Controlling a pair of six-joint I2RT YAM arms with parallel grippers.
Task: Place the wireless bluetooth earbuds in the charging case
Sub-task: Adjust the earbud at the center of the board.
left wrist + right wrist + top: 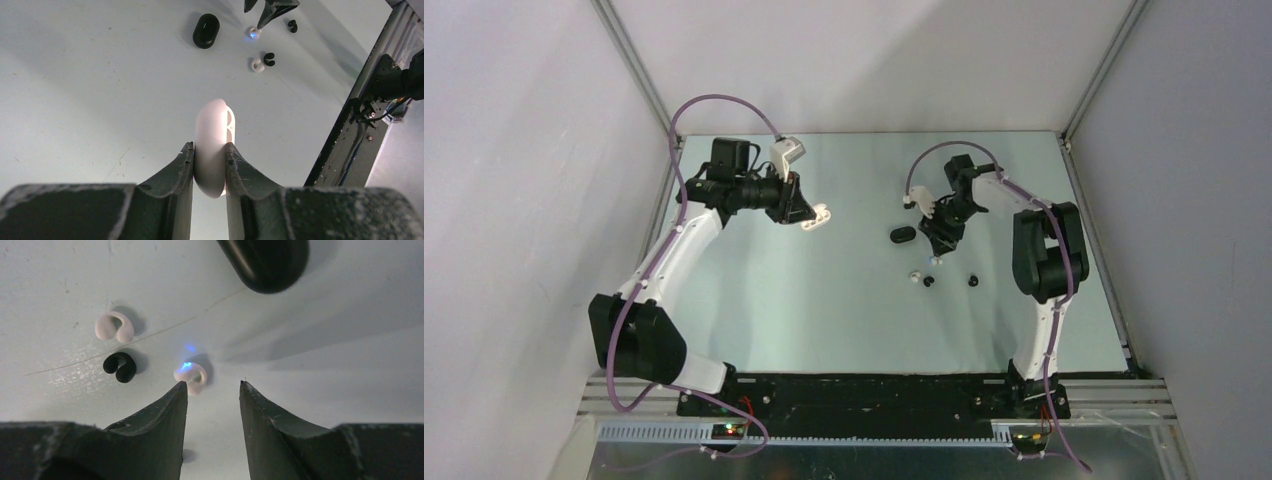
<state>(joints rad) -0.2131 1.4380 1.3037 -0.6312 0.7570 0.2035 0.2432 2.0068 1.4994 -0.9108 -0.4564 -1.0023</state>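
Observation:
My left gripper [209, 147] is shut on a white pill-shaped charging case [215, 125], holding it edge-on above the table to the left of centre. A black charging case [902, 235] lies closed on the table. My right gripper [212, 385] is open, just above the table beside the black case [265, 260]. A white earbud with a blue light [191, 376] lies at its left fingertip, not gripped. Another white earbud [114, 326] and a black earbud [120, 366] lie close together to the left. A second black earbud [973, 279] sits apart on the right.
The table is a pale sheet [824, 300] ringed by white walls, with a metal frame post [350, 130] along the near edge. The right arm's upright link [1049, 250] stands close to the right of the earbuds.

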